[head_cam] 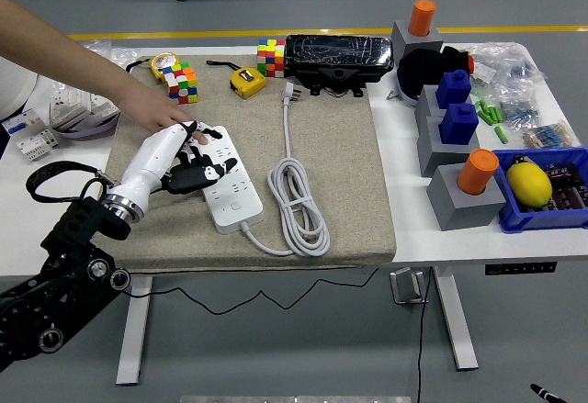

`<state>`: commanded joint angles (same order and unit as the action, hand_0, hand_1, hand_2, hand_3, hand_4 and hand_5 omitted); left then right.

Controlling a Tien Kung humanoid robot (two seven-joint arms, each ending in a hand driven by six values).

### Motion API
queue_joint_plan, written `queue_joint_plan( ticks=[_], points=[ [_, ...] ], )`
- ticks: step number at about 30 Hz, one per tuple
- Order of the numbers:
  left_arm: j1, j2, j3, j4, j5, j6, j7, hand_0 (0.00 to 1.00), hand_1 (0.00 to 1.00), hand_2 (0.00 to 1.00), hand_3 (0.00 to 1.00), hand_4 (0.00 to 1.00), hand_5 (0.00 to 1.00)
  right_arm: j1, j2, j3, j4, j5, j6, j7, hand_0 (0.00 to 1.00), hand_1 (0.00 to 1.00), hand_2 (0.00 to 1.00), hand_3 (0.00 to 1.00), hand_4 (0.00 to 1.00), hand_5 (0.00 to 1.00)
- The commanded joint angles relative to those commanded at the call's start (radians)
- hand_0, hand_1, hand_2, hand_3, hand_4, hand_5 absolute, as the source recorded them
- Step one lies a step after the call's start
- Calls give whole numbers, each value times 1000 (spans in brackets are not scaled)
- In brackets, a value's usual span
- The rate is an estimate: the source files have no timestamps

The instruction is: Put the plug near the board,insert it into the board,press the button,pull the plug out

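A white power strip lies on the beige mat, left of centre. My left hand, white with black fingers, is over the strip's far half. Its fingers are spread over the black plug, which sits at the strip's left edge and is mostly hidden by them. A person's hand reaches in from the upper left and rests on the strip's far end, touching my fingers. The strip's own white cable lies coiled to its right, with its plug at the mat's far edge.
Two colour cubes, a yellow tape measure and a black case line the back. At the right stand grey blocks with orange cylinders and a blue bin holding a yellow fruit.
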<state>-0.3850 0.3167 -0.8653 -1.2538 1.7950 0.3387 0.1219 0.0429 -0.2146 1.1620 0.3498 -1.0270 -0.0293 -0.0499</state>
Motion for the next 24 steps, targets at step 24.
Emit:
queue_joint_plan(
  ticks=[24],
  points=[
    [-26, -24, 43, 113, 66, -16, 51, 733, 678, 673, 711, 876, 445, -4, -1, 1, -3, 1, 1, 0, 650, 645, 633, 561, 983, 548]
  ],
)
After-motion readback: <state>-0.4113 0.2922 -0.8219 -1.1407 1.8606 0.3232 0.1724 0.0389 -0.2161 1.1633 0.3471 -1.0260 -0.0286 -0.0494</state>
